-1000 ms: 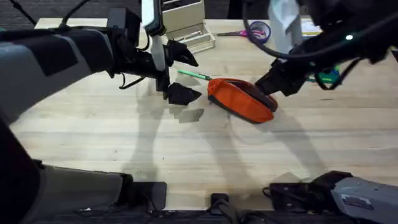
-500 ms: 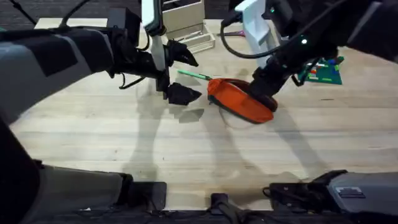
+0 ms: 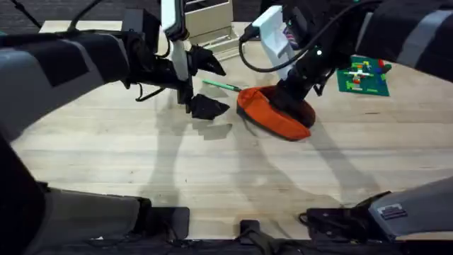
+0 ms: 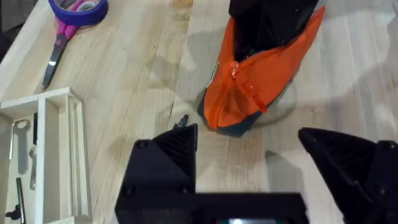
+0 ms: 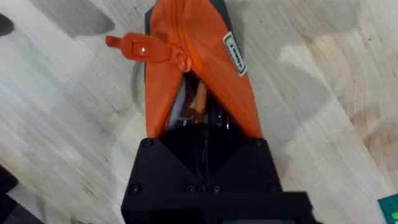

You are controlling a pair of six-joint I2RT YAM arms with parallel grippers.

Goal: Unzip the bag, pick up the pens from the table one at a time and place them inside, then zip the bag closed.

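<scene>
The right hand (image 3: 287,99) has moved in over the bag's (image 3: 276,113) open mouth since a second ago, fingers pressed together inside it; any pen held is hidden. The left hand (image 3: 202,88) hangs open beside the bag, near the green pen (image 3: 221,85) on the bench (image 3: 141,163). One pen remains.

No text, number or brand mark is legible. The bag (image 5: 205,81) carries a small white sewn label (image 5: 234,53) with a dark border near its zip; its print is too small to read. A green baseplate (image 3: 364,76) on the bench (image 3: 212,163) holds coloured toy bricks, with no readable characters.
</scene>
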